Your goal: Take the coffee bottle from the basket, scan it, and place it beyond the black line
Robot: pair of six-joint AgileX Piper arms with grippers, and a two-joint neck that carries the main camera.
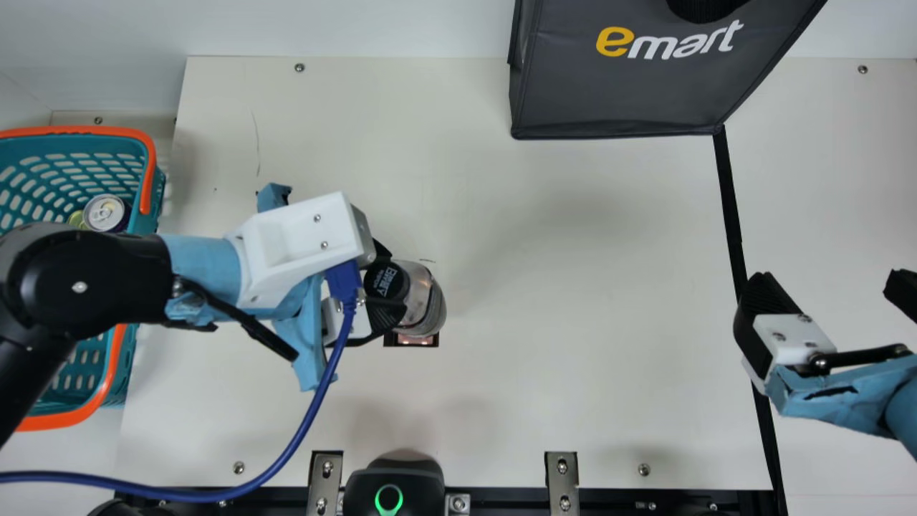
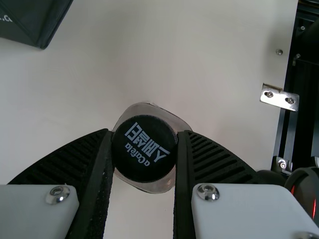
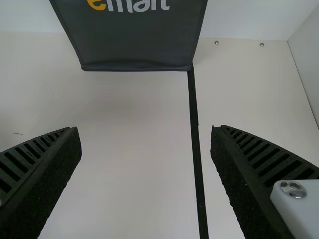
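Observation:
In the main view my left gripper (image 1: 385,287) is left of the table's middle, its fingers on both sides of the black cap of a clear coffee bottle (image 1: 424,304). The left wrist view shows the left gripper (image 2: 144,152) shut on that cap (image 2: 144,148), the clear bottle body showing around it. My right gripper (image 1: 831,290) stands open at the main view's right, over the black line (image 1: 731,208). Seen from its wrist, the right gripper (image 3: 146,142) has bare table and the black line (image 3: 195,124) between its spread fingers.
The teal basket (image 1: 136,365) with orange handles stands at the far left, holding a can (image 1: 106,213). A dark bag (image 1: 616,93) is at the back. At the front edge sits a scanner (image 1: 392,491) with a green light, near metal brackets (image 1: 562,481).

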